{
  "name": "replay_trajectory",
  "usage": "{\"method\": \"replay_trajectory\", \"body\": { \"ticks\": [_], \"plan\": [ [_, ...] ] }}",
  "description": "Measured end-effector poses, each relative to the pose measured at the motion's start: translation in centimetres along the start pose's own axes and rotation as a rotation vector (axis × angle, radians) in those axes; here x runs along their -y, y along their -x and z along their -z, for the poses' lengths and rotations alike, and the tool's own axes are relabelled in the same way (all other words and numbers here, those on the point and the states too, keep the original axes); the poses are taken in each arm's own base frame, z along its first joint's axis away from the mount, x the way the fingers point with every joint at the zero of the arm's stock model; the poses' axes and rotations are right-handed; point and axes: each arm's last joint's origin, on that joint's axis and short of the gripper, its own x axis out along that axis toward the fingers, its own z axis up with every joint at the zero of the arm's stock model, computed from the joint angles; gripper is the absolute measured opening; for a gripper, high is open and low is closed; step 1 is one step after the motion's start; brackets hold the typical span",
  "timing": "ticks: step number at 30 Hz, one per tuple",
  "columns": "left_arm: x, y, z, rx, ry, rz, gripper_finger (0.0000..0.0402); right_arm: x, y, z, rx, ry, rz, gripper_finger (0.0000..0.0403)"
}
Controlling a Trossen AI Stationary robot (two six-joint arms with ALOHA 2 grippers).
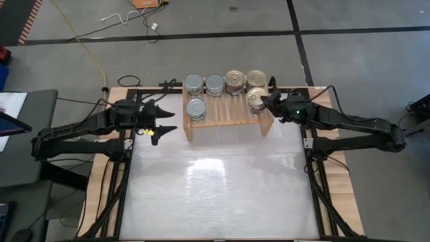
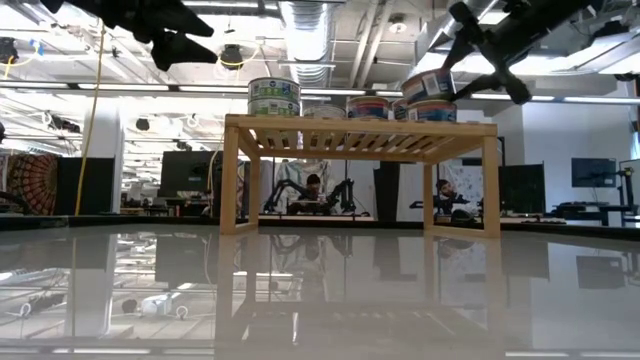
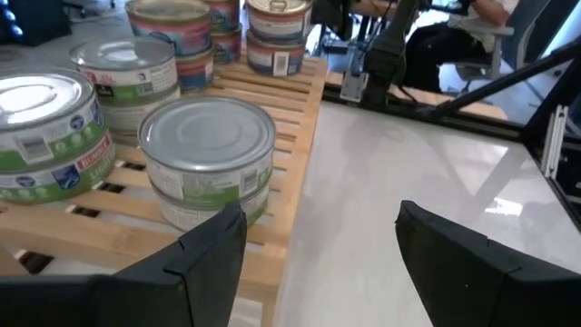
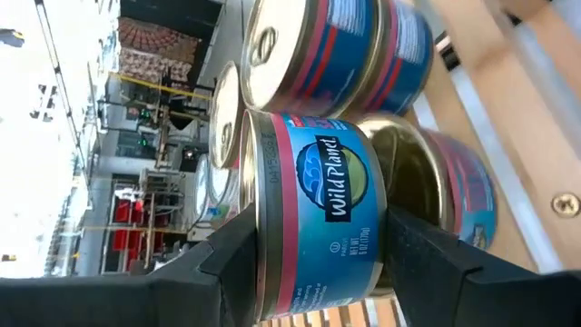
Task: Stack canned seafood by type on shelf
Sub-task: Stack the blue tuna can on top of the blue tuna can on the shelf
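The light-wood shelf (image 1: 228,115) stands at the table's far middle. Silver-topped cans (image 1: 196,109) sit on its left part in stacks of two (image 2: 273,97). Gold-lidded cans (image 1: 235,81) sit on its right part. My right gripper (image 1: 267,101) reaches over the shelf's right end, shut on a blue-labelled gold-lidded can (image 4: 318,200). That can is right above another gold-lidded can (image 4: 458,195). My left gripper (image 3: 327,263) hangs open off the shelf's left end (image 1: 168,119), holding nothing. It is nearest the near silver stack (image 3: 209,154). My right gripper pinches the can between its two fingers, one on the lid's rim (image 4: 252,227) and one under the base (image 4: 381,232). The fingers come nearly level from the table's right side. The can (image 2: 428,85) sits tilted above the lower can; whether they touch I cannot tell.
The glossy table top (image 1: 222,181) spreads out in front of the shelf. A small yellow piece (image 1: 149,132) lies by the left arm. Cables (image 1: 87,54) run over the floor behind the table. People sit in the room beyond (image 2: 315,185).
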Motion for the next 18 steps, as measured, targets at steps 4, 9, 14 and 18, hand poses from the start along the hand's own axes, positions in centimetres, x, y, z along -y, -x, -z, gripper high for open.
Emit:
{"method": "replay_trajectory", "body": {
  "ticks": [4, 9, 14, 18],
  "plan": [
    [-0.01, -0.01, 0.12, -0.012, -0.003, -0.001, 0.0271, 0.12, 0.25, 0.24, -0.016, -0.008, 0.009, 0.0225],
    [-0.01, -0.01, 0.12, -0.012, -0.004, -0.001, 0.0271, 0.14, 0.19, 0.28, -0.016, -0.003, 0.011, 0.0225],
    [-0.02, -0.01, 0.29, -0.03, -0.002, -0.002, 0.0271, 0.15, 0.19, 0.28, -0.016, 0.001, 0.012, 0.0225],
    [-0.04, 0.0, 0.52, -0.054, 0.007, -0.004, 0.0271, 0.15, 0.2, 0.3, -0.017, 0.022, 0.012, 0.0231]
  ]
}}
